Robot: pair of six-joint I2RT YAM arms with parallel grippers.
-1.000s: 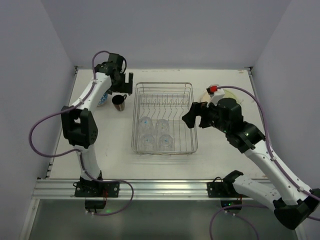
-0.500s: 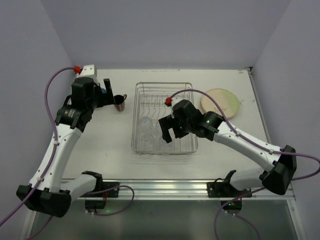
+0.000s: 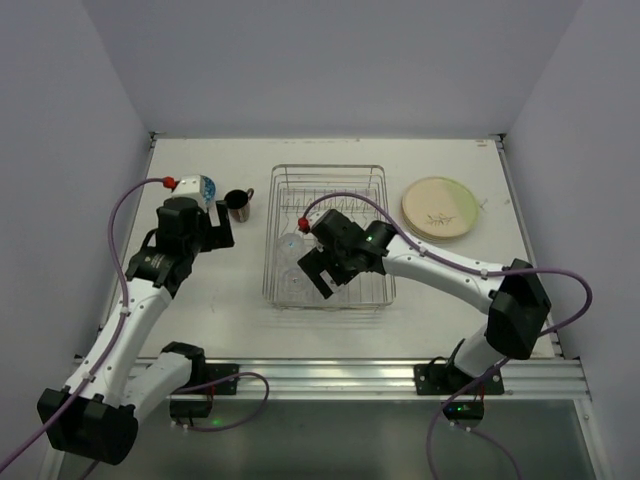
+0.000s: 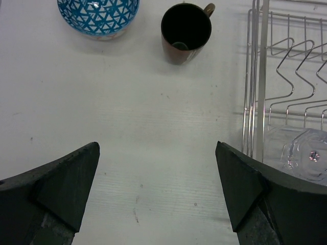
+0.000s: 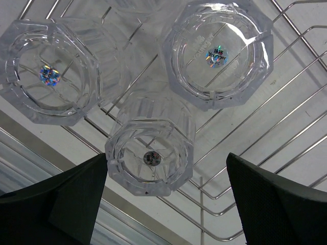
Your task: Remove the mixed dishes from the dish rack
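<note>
While standing open and empty, hovering with right gripper [image 5: 167, 163] directly over vertical-axis glass [image 5: 149, 153]; left gripper [image 4: 157, 153], likewise open, farther.

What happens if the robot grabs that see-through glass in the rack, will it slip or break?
The glass looks smooth and shiny, so it may slip in the open right gripper. It seems stiff and breakable, and could clink against the other glasses crowding it.

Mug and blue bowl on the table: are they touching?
Apart. The left wrist view shows a strip of bare table between the mug and the blue bowl.
</note>
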